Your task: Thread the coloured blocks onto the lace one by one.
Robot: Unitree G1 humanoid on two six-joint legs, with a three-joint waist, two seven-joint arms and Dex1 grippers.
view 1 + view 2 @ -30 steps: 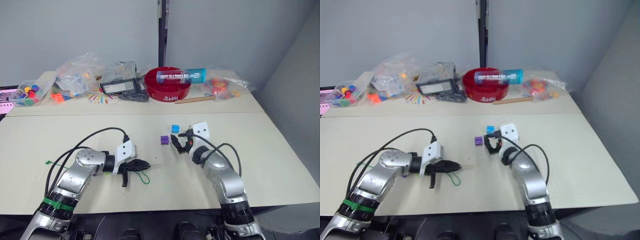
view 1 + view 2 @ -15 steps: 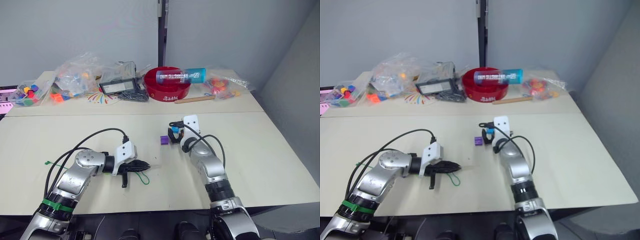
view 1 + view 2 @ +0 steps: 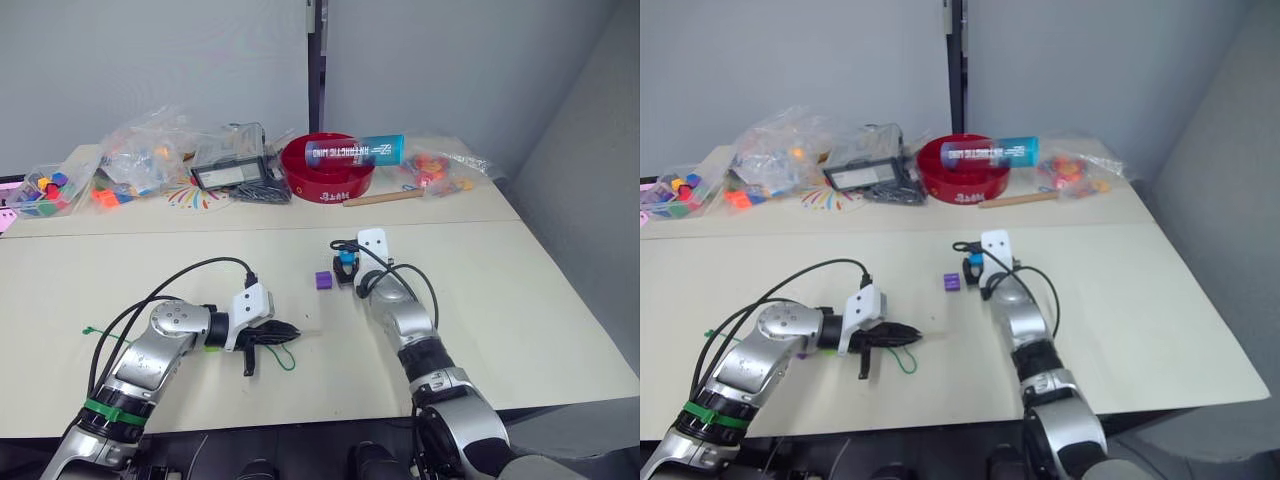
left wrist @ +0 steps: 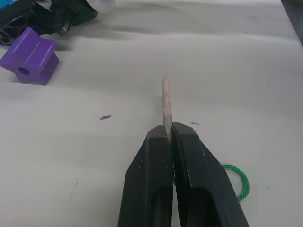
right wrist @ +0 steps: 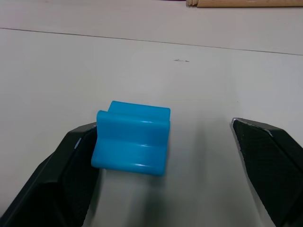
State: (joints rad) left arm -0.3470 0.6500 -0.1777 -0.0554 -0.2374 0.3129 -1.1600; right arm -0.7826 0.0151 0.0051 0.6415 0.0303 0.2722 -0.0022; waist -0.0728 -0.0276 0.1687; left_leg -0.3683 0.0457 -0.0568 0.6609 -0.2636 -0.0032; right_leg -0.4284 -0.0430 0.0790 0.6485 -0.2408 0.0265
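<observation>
Nearest on the desk (image 3: 520, 300), the left tool (image 3: 281, 330) lies low with its two black fingers pressed together on the lace (image 4: 166, 106), so that the stiff tan tip sticks straight out ahead of them. A loop of the thin green cord curls on the desk just beside the fingers, and the rest trails back past the arm toward the desk's left side.

Farther in, near the middle of the desk, the right tool (image 3: 346, 270) stands around the cyan-blue block (image 5: 131, 138) with its fingers apart: one finger (image 5: 71, 165) touches the block's side, while the other finger (image 5: 270, 161) is well clear of it. The block rests on the desk, not yet gripped. A purple block (image 3: 323, 280) sits just to the left of that tool, its hole showing in the left wrist view.

The step in hand looks to be the pickup of the cyan-blue block. To do it well, the right tool should probably centre itself before closing (with one finger already touching, a lopsided squeeze could slide or spin the block). The grip should also leave the block's hole free, so the tan tip can pass through.

At the back stand a red bowl (image 3: 330, 170) with a blue tube across it, and clear bags of toys.
</observation>
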